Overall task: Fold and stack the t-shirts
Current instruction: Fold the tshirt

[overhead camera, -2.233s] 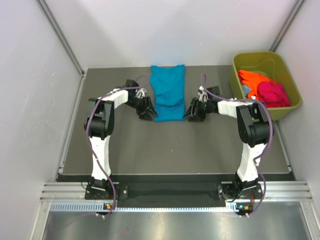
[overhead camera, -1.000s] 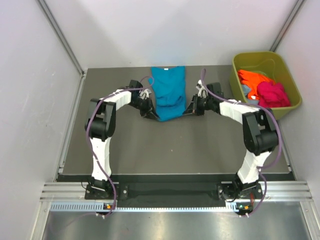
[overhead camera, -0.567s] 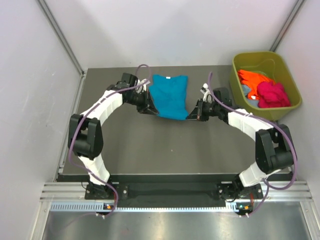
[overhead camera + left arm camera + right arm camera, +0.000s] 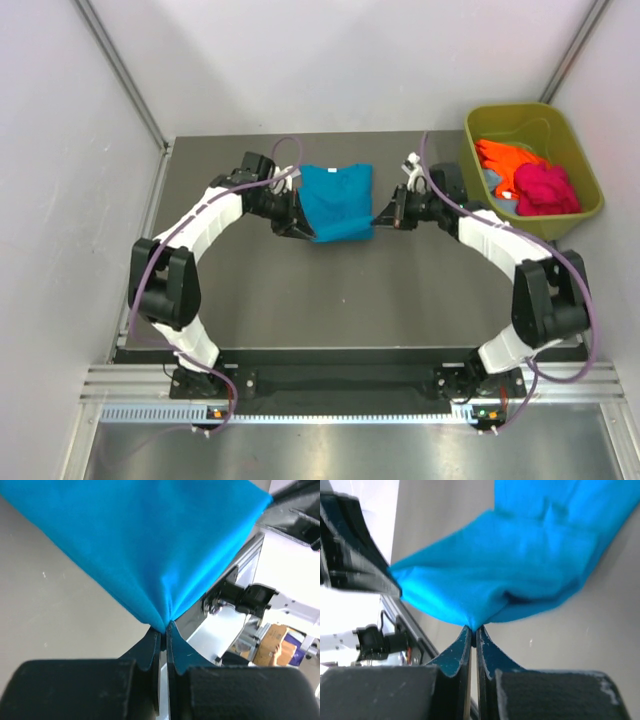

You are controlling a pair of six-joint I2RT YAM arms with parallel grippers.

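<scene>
The soft teal-blue cloth t-shirt [image 4: 337, 198] is lying at the far centre of the dark grey table [image 4: 330, 290], between both grippers. The left gripper [image 4: 162, 630] is pinching its near-left corner, jaws fully closed; the right gripper [image 4: 472, 628] is likewise clamping the near-right corner. The held edge is running left-right, the shirt extending beyond it, equally near both arms.

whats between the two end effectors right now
The teal-blue t-shirt spans the gap, pinched on one side by the left end effector and on the other by the right end effector. The top external view shows this.
</scene>
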